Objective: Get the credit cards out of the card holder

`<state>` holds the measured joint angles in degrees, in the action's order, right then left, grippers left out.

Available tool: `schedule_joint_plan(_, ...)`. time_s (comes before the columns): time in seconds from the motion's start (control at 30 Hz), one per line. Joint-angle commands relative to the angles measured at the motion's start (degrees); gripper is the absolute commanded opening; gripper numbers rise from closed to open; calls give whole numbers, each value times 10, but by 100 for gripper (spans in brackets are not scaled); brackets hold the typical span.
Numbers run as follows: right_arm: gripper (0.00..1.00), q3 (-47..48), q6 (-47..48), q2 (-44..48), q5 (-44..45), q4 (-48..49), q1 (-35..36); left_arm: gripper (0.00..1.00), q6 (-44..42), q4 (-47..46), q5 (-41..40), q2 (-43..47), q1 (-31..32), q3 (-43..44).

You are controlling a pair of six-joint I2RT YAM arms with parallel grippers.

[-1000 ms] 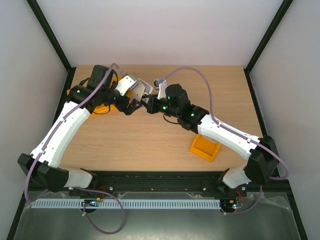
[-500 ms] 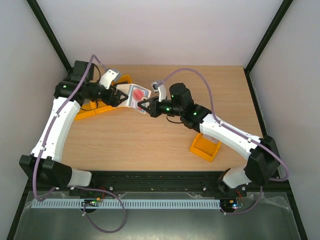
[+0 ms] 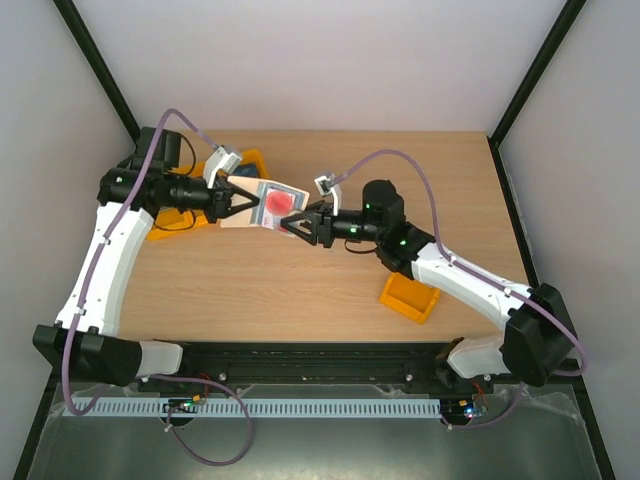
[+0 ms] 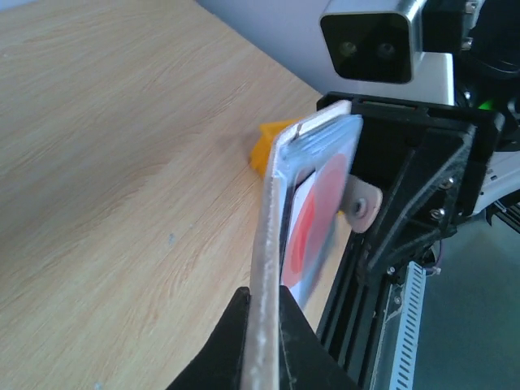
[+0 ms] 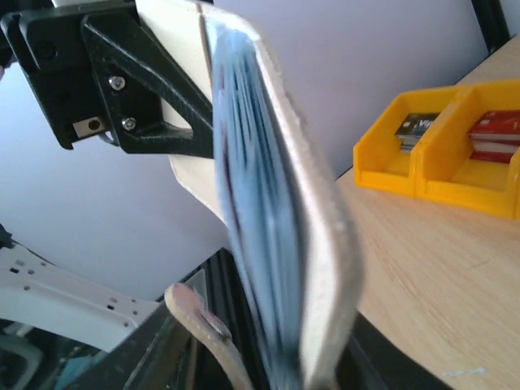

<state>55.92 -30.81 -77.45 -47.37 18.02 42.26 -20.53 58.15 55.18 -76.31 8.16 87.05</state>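
The cream-white card holder [image 3: 262, 207] hangs above the table between both arms. My left gripper [image 3: 244, 203] is shut on its cream cover [image 4: 266, 268], its jaws pinching the cover's edge. A white credit card with a red circle [image 4: 313, 218] sits in a clear sleeve facing up. My right gripper [image 3: 298, 226] stands open at the holder's opposite edge, its fingers on either side of the bluish sleeves [image 5: 260, 219] and cover. The snap tab [image 5: 203, 323] dangles loose. A dark red card [image 5: 496, 130] and a dark card [image 5: 418, 126] lie in a yellow bin [image 5: 435, 175].
An orange-yellow bin [image 3: 250, 160] stands at the back left behind the left arm, part of it showing at the table's left edge. A smaller orange bin [image 3: 410, 298] sits under the right forearm near the front. Black frame posts rise at the table's corners.
My left gripper closed on the card holder's cover and the left arm drew back to the left. My right gripper opened. The holder turned its red-circle card upward.
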Motion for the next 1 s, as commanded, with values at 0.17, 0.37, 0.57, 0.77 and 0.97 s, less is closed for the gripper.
schedule_joint_plan(0.17, 48, -27, -48, 21, -12, 112, -24, 2, -28, 14, 47, 31, -3, -18)
schedule_joint_plan(0.37, 17, -28, -65, 17, -20, 139, -25, 2, -50, 29, 62, 33, -3, -26)
schedule_joint_plan(0.57, 2, -28, -80, 7, -11, 129, -25, 69, 83, -67, -49, 35, -9, -53)
schedule_joint_plan(0.77, 2, 71, -59, -26, 245, -173, -21, 99, 150, -131, -215, 18, -38, -43)
schedule_joint_plan(0.97, 2, 177, 1, -90, 519, -374, 37, 95, 187, -166, -200, 32, -42, -24)
